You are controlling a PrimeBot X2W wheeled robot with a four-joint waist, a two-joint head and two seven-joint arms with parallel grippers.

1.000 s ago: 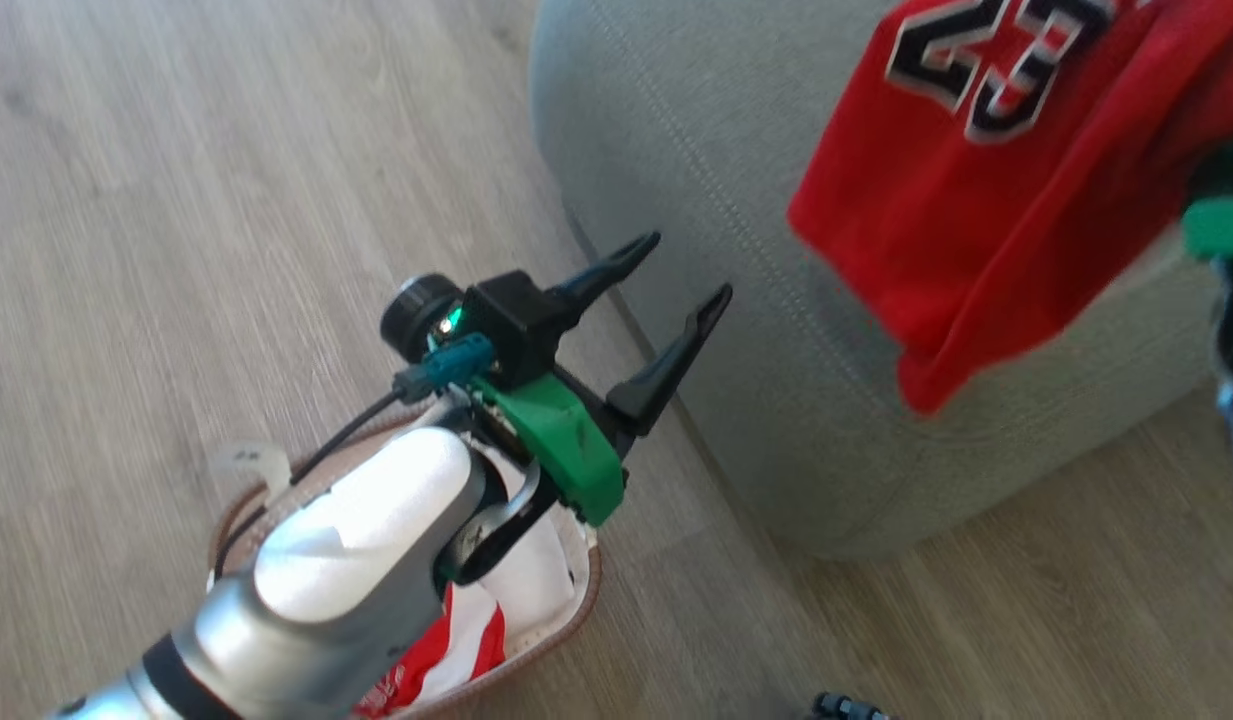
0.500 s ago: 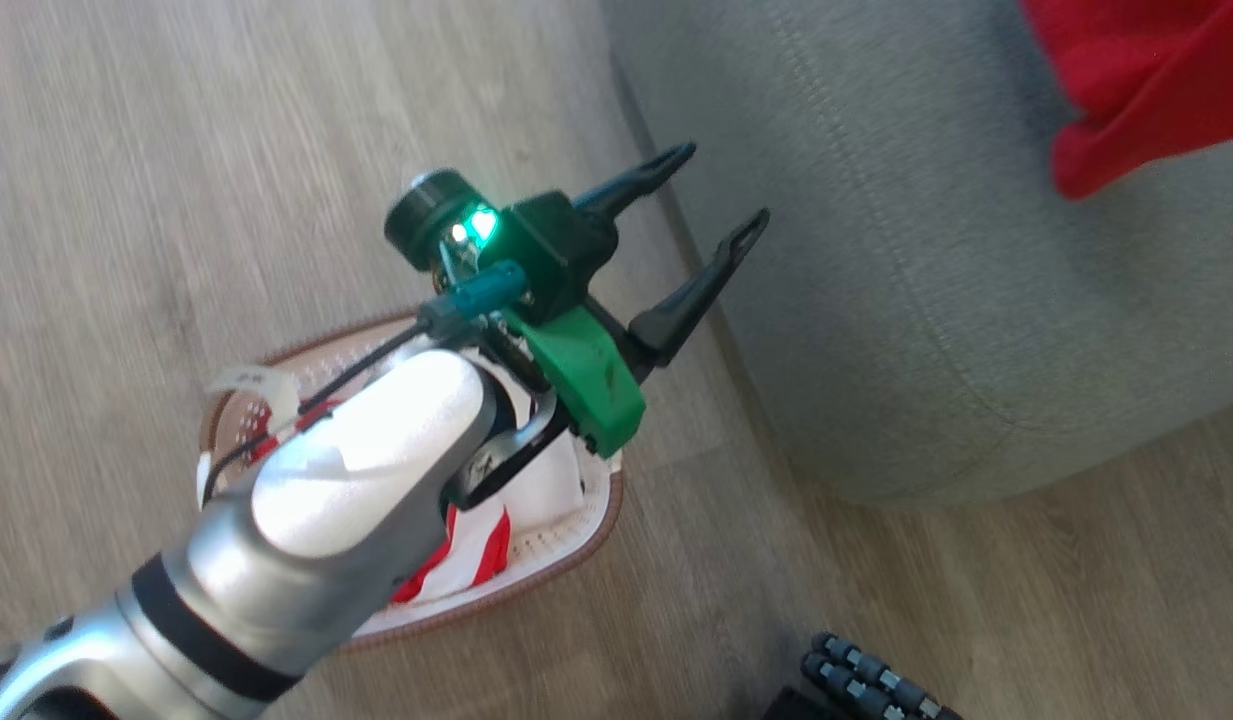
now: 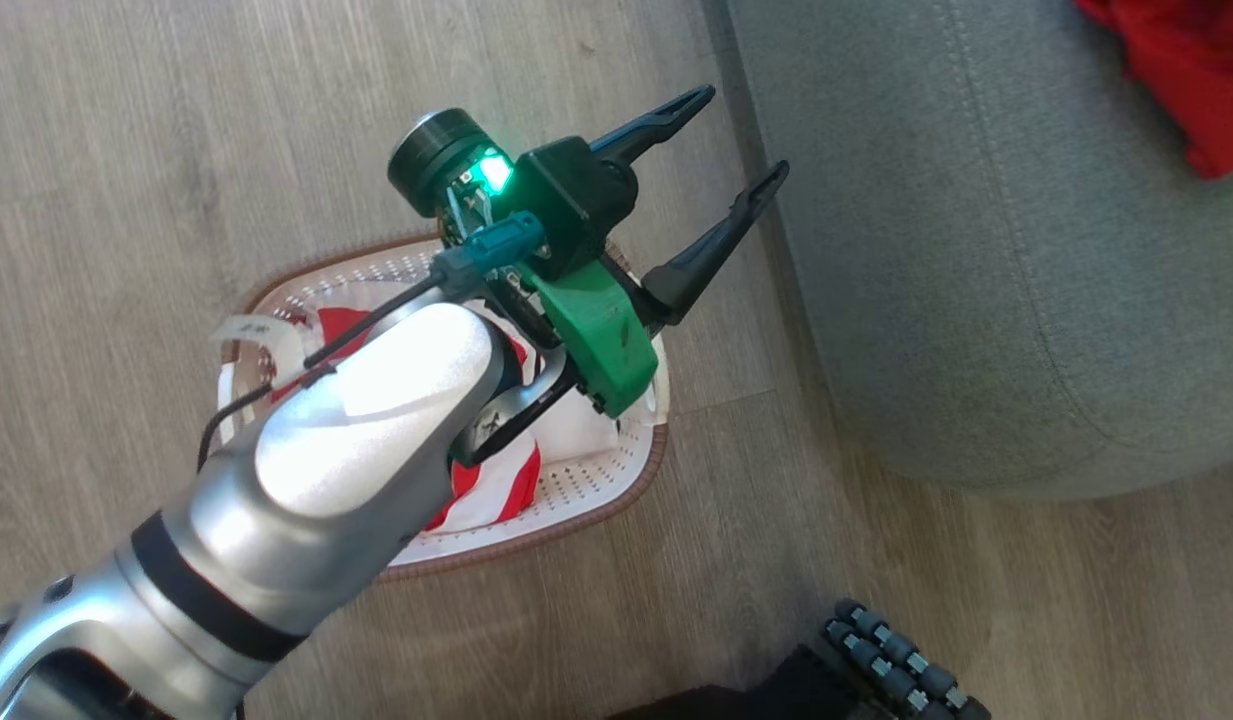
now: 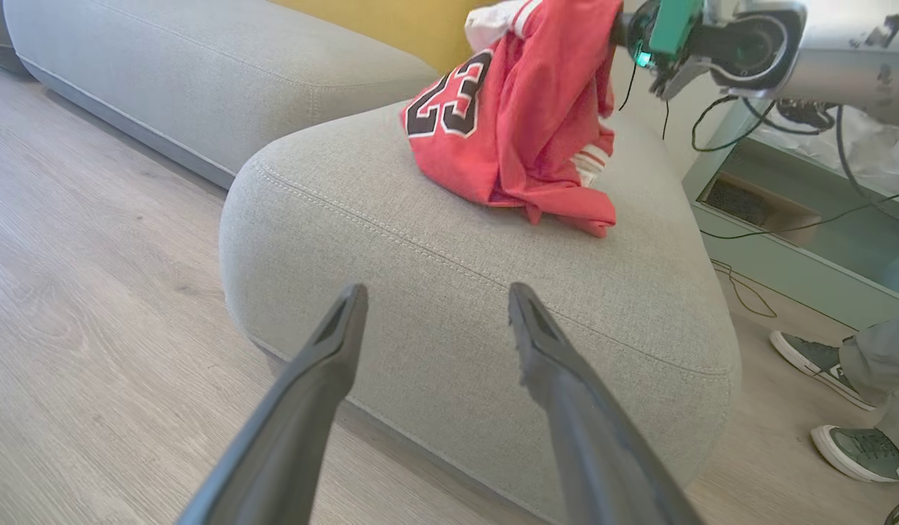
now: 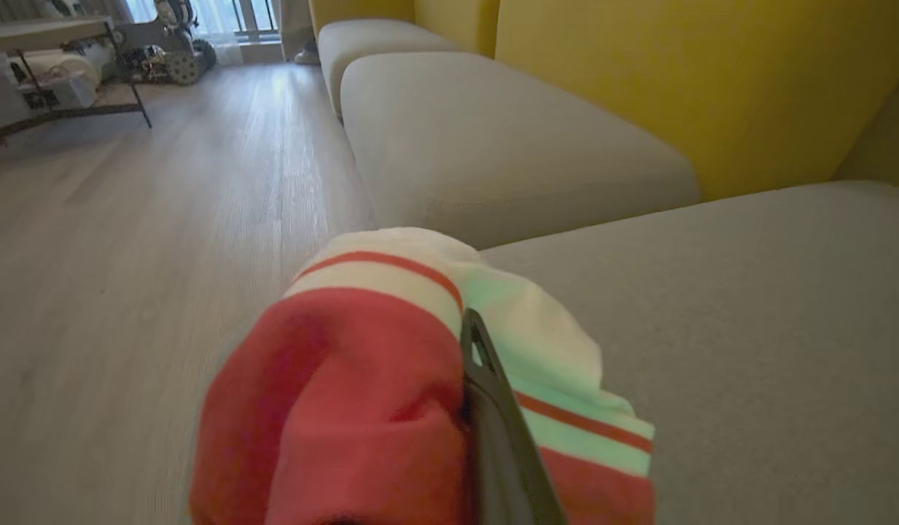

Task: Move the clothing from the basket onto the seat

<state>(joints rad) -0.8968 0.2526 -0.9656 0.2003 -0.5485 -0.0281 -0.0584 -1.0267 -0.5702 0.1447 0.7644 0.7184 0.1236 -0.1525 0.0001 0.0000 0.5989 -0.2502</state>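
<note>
Head view: high, facing steeply down along the left forearm (image 3: 366, 420). The basket (image 3: 596, 485) lies under and behind the left jaws, on the floor (image 3: 126, 150). The seat (image 3: 976, 250) edge is just past the jaw tips. Middle range.

Left wrist view: low, facing along the left jaws at the seat's rounded corner, close. The clothing (image 4: 522, 138) is well beyond the jaws on the seat top, with the right arm (image 4: 770, 44) above it.

Right wrist view: over the seat top, facing along the right jaws. Clothing at the jaws is very near and blurred. A yellow backrest (image 5: 675, 87) lies beyond.

Shared: the seat in all three. The head and left wrist views share its corner and the floor.
</note>
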